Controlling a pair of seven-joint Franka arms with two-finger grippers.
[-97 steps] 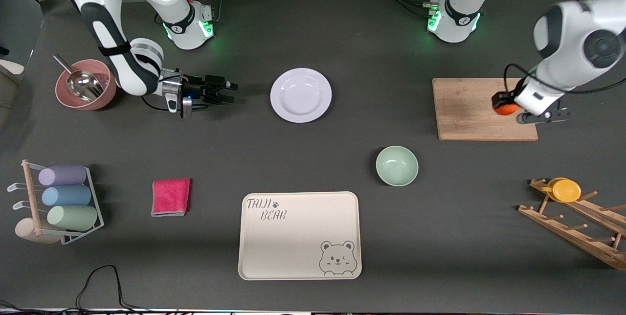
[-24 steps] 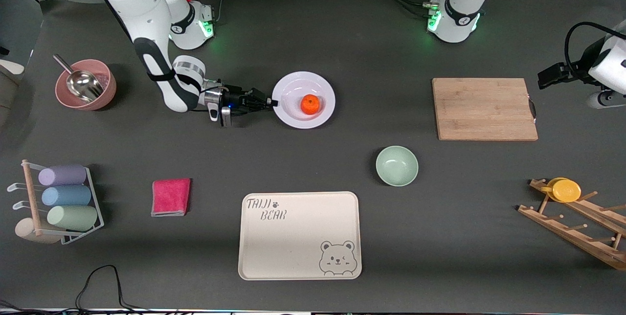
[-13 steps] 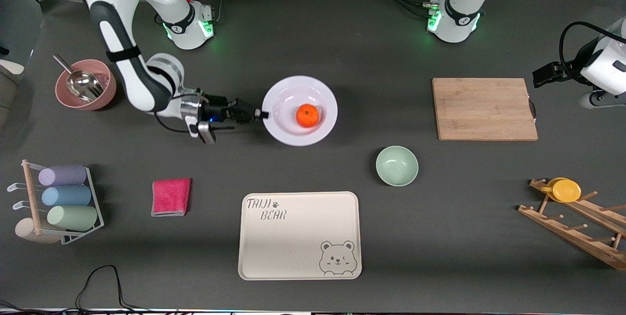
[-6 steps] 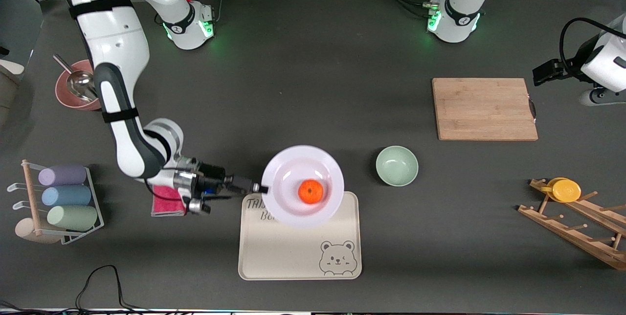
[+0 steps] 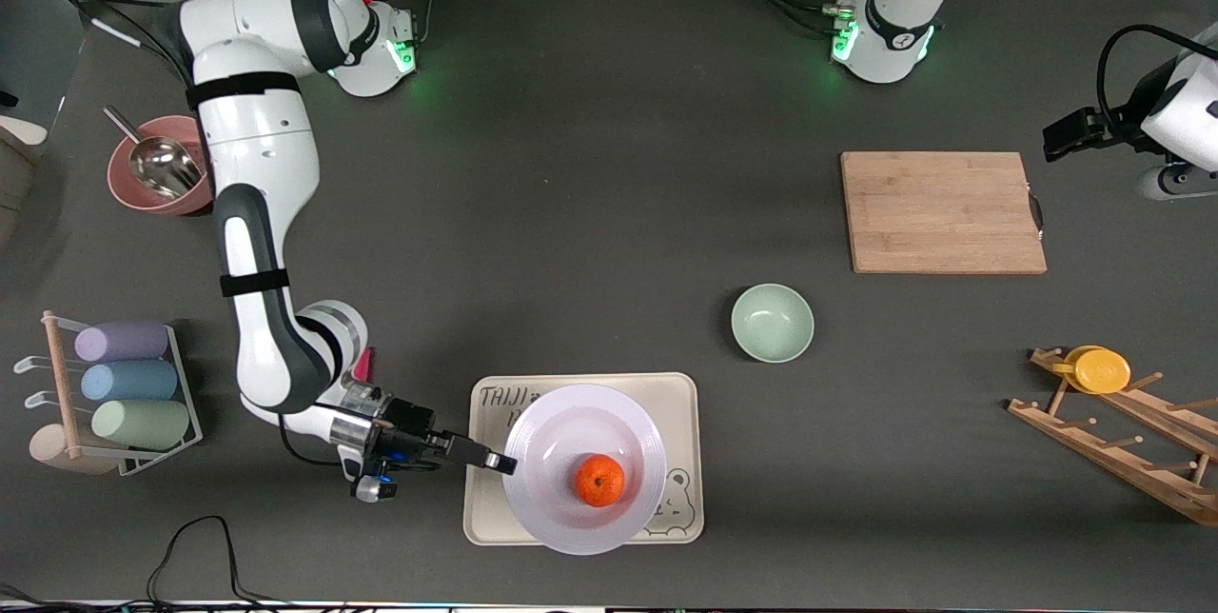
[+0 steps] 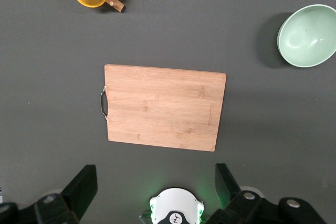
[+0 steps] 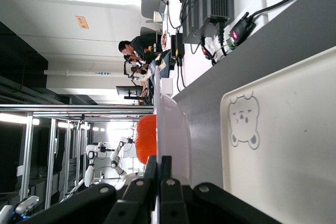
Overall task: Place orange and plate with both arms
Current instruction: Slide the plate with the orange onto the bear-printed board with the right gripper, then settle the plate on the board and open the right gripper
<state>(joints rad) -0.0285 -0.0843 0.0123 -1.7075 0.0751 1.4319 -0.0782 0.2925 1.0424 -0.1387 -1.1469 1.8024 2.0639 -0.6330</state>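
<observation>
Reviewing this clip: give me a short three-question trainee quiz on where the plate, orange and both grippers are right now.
1. True or false: the small bright-orange orange rests on the round glossy white plate.
2. Which gripper grips the plate's rim: A) left gripper, B) right gripper?
3. Fill in: the plate is held over the rectangular cream ____ with a bear drawing.

Key:
1. True.
2. B; it is shut on the rim. The left gripper waits, open and empty, above the wooden cutting board.
3. tray; the right wrist view shows a gap under the plate.
</observation>
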